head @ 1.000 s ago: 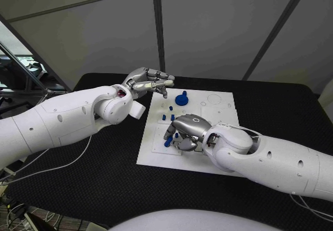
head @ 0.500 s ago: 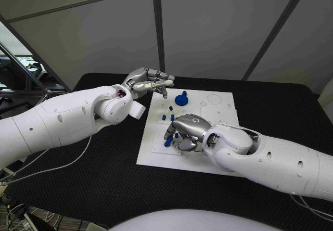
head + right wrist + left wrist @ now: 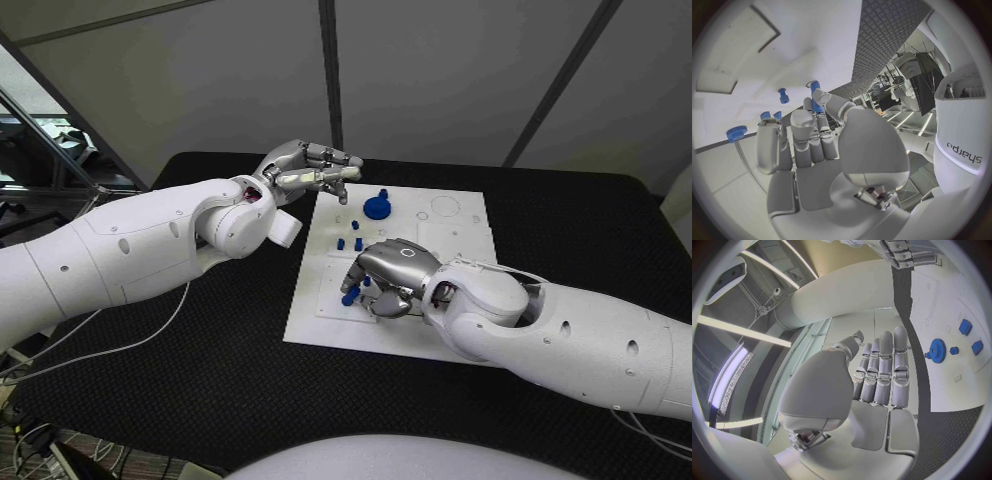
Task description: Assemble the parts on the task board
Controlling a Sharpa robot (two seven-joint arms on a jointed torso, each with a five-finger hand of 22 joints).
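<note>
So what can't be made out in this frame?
- Head view: the right hand covers part of the white board; whether it grips the blue peg at its fingers is unclear.
- Right wrist view: fingers overlap that peg; contact is uncertain.
- Head view: the small blue pegs are too small to tell their shapes.

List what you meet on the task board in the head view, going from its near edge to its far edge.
Right hand low over the board with a blue part at its fingers → small blue pegs standing mid-board → blue gear → left hand, raised by the far left corner of the task board.
</note>
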